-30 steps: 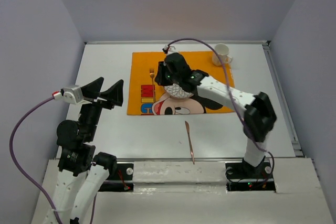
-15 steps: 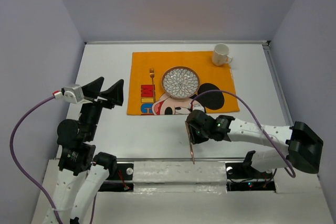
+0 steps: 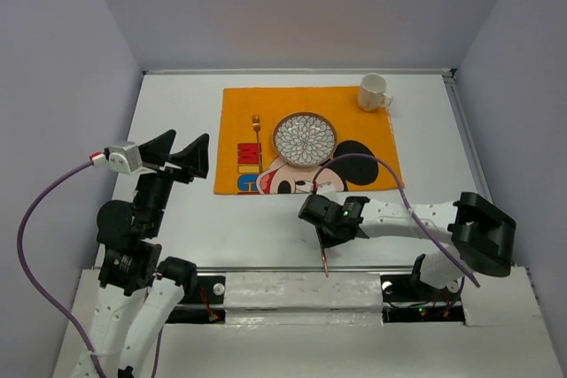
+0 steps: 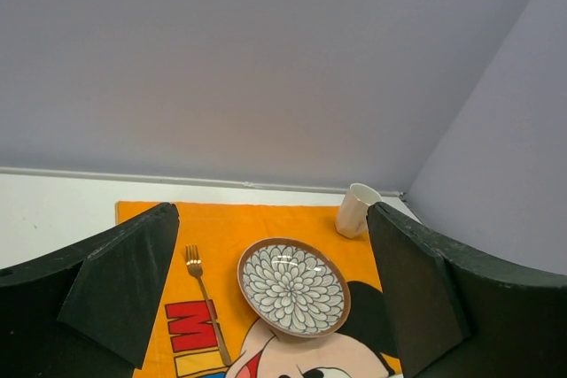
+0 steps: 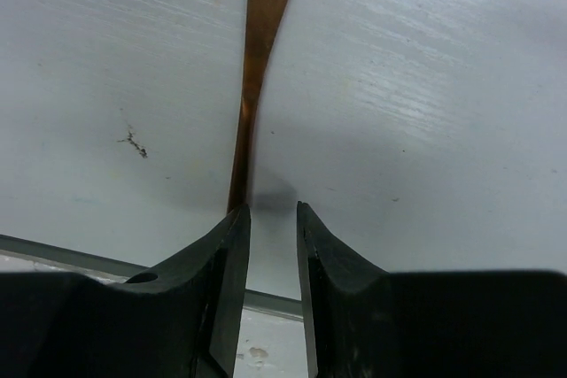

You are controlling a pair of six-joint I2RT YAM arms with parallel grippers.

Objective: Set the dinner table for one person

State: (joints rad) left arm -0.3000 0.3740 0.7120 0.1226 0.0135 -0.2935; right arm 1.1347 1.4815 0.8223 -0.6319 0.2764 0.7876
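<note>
One shift since half a second ago: the right gripper [image 5: 273,208] sits slightly further left, low over the copper knife [image 5: 252,86] at the bottom centre of the white dinner table [image 3: 177,104]. Its jaws are a slit apart, the knife meeting the picture-left finger, not clearly gripped. The left gripper [image 3: 186,144] gapes wide at mid-left, unmoved.
</note>
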